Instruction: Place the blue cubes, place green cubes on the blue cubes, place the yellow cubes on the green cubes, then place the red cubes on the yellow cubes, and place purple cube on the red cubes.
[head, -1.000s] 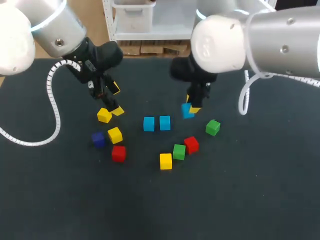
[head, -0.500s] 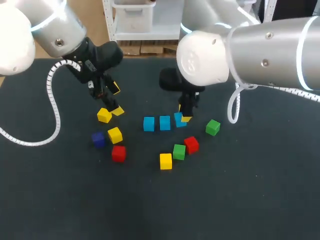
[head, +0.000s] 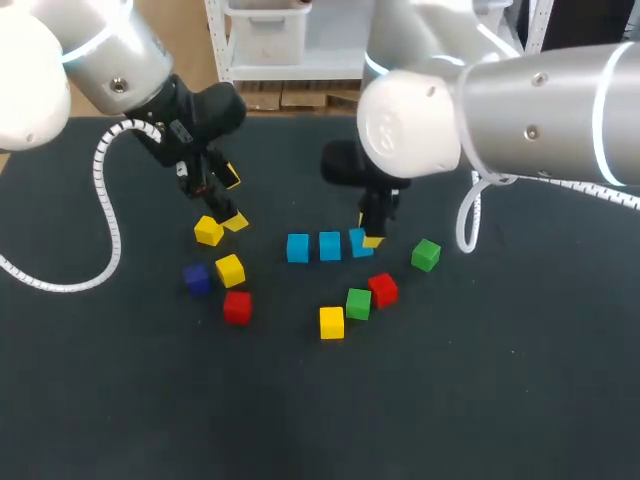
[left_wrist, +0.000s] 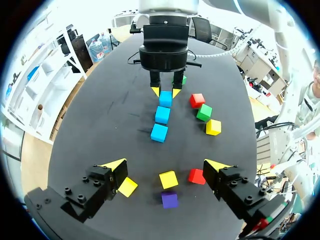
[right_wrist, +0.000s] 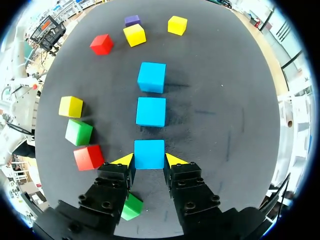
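Swings blue cube (right_wrist: 149, 154) inward and down since a second ago, onto the table at the line's end, just beside middle blue cube (right_wrist: 150, 111). Risks nudging that neighbour or skewing the line on a crooked release. Pinches cube between both yellow tips of right gripper (right_wrist: 149, 160). Holds left gripper (left_wrist: 165, 166) wide apart, empty, near yellow cube (left_wrist: 128, 186).

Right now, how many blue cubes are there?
3, in one row: one blue cube held by the right gripper, another ahead of it, the last beyond. None seems hidden.
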